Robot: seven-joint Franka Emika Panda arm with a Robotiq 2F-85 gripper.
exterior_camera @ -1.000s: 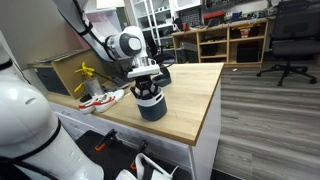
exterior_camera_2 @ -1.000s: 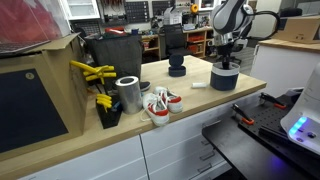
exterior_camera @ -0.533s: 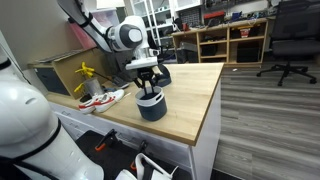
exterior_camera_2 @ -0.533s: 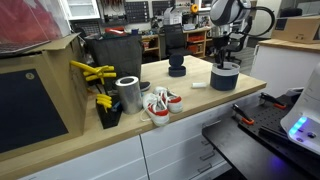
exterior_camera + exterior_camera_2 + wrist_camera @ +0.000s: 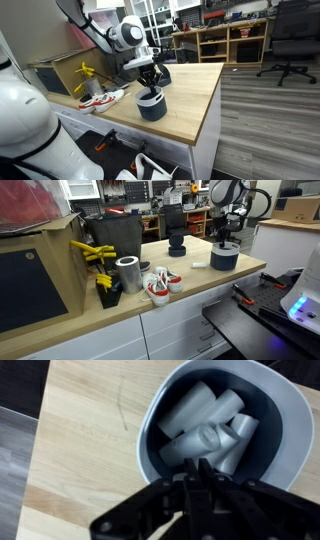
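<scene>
1. Gripper [image 5: 200, 468]: jaws narrow, nearly together, hanging just above the bowl [image 5: 275, 415]. Nothing seems to be between them, but the view is poor.
2. Bowl: upright on the counter [image 5: 90, 430] near its end edge, holding white tubes [image 5: 205, 420] piled crosswise.
3. Judgement: go in plumb over the centre, clear of the rim, and take one tube across its width.
4. Metal can [image 5: 127, 273], mid-counter: contents unseen.

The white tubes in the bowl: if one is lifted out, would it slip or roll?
The tubes look round and smooth, so one may slip in a grip and would probably roll on the table. They lie loosely piled in the bowl, so neighbours might shift.
</scene>
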